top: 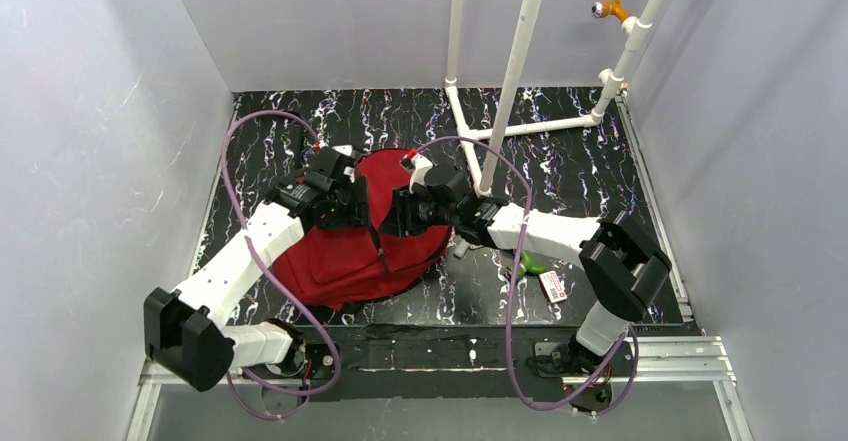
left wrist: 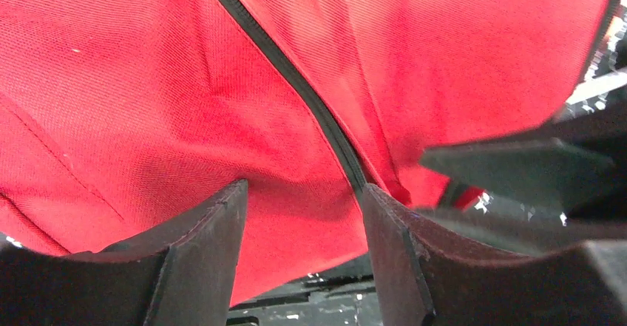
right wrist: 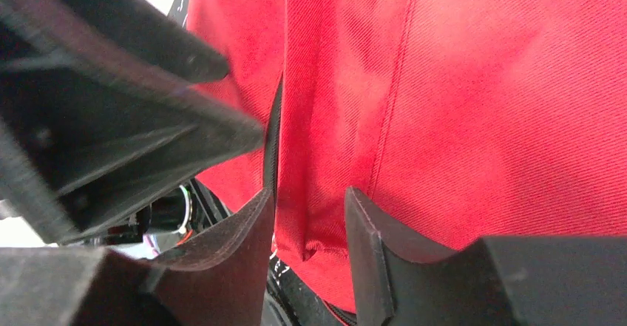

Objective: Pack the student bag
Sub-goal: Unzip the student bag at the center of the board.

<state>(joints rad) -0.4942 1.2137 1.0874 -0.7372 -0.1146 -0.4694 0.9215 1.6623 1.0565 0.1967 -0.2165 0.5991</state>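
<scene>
L claw: jaws apart over student bag, beside zipper. R claw astride red fabric fold; pinching or not, can't tell.

A black table top streaked with white marbling fills the floor of the booth. Plain pale grey panels close it in: a left wall, a back wall and a right wall. A white pipe frame stands at the back right, carrying a small orange fitting. A metal rail runs along the near edge. The light is soft and even
</scene>
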